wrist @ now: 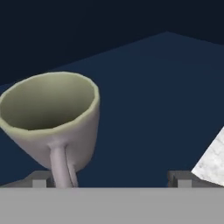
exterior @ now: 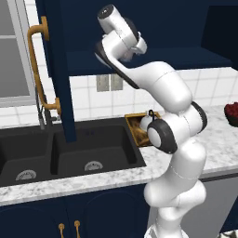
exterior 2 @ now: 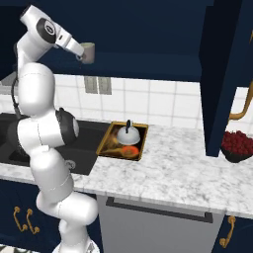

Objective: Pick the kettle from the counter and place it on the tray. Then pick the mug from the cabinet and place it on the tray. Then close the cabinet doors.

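One small grey-beige tapered mug (wrist: 52, 118) with a pale rim stands on the navy shelf (wrist: 153, 87) of the dark navy-blue wall cabinet (exterior 2: 148, 34); we see it upright, its handle turned toward the end effector (wrist: 111, 177). We note the end effector's fingers (wrist: 39, 178) spread wide, the left one just beside the mug's handle, nothing gripped. One squat white-silver domed kettle (exterior 2: 127, 133) with a black arched handle sits in the golden-brown wooden-rimmed tray (exterior 2: 140, 145) on the white-grey marbled worktop (exterior 2: 178, 168). Two tall navy cabinet doors (exterior: 58, 69) with curved brass handles stand open. One black double sink (exterior: 65, 153) lies left of the tray.
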Tool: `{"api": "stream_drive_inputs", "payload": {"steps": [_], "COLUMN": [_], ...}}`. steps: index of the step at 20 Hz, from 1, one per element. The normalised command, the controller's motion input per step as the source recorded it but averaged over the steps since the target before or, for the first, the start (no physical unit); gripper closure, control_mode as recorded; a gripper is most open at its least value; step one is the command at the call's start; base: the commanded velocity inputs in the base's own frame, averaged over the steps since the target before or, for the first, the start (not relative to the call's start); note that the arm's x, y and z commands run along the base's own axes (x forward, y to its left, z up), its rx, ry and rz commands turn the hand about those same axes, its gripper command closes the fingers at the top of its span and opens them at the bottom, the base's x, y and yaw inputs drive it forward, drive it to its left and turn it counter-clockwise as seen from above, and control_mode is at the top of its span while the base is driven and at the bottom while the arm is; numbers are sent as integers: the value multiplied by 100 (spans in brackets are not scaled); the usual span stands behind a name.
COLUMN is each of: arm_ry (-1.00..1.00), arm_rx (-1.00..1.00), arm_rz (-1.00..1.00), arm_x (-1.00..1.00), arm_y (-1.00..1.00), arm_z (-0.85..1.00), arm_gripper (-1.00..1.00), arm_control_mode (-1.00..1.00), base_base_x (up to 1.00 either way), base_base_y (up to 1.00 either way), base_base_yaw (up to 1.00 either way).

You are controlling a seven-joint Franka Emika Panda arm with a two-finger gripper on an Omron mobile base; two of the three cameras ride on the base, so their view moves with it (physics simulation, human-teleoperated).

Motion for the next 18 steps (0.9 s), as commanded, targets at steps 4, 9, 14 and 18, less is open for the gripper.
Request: {"api": "stream_drive_inputs", "payload": {"steps": [4, 9, 14, 18], "arm_ry": [0, -1, -4, -12], "arm_rx": [0, 0, 0, 0], "arm_rz": [0, 0, 0, 0], "arm_x": [1, 7, 16, 7], "arm_y": [1, 0, 0, 0], "arm_z": [-11, -14, -11, -11], "arm_gripper": [-100, 100, 100, 100], "arm_control_mode": [-100, -100, -100, -100], "base_base_x": [0, 0, 0, 0], "base_base_y": [0, 0, 0, 0], "base_base_yaw": [0, 0, 0, 0]}}
